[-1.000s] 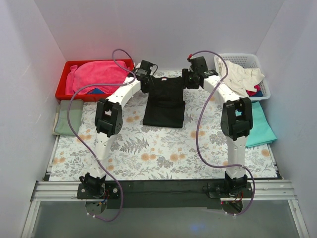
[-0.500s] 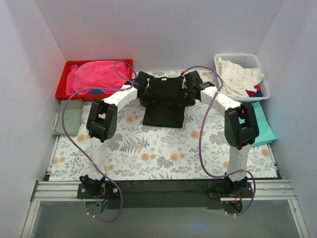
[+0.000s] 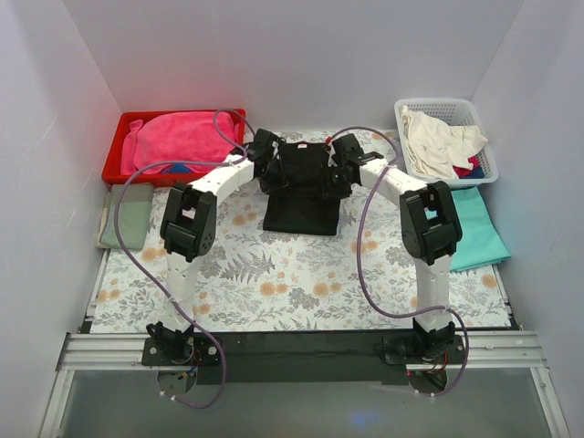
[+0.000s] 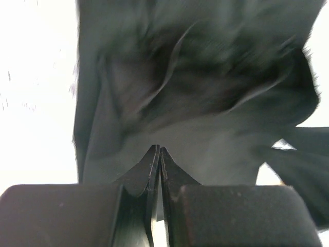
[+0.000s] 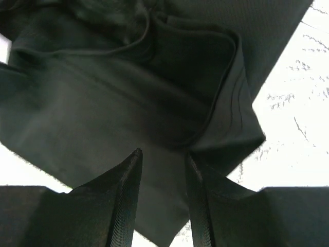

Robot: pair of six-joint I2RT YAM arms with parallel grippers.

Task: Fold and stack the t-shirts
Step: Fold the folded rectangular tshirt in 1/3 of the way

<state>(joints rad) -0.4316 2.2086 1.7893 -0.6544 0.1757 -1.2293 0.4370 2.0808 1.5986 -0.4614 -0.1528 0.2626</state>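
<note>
Floral table cover (image 3: 274, 274) — black t-shirt (image 3: 301, 196), teal t-shirt (image 3: 479, 237), red bin (image 3: 114, 170)

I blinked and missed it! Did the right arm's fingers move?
Yes. The right fingers slid left, away from the white basket, and came nearer, over the black t-shirt.

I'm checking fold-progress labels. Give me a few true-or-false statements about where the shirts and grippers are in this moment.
1. The teal shirt lies at the right side of the table. True.
2. The right gripper is shut. False: it is open over the black shirt.
3. The pink cloth lies on the table. False: it is in the red bin.
4. The left gripper is shut. True.
</note>
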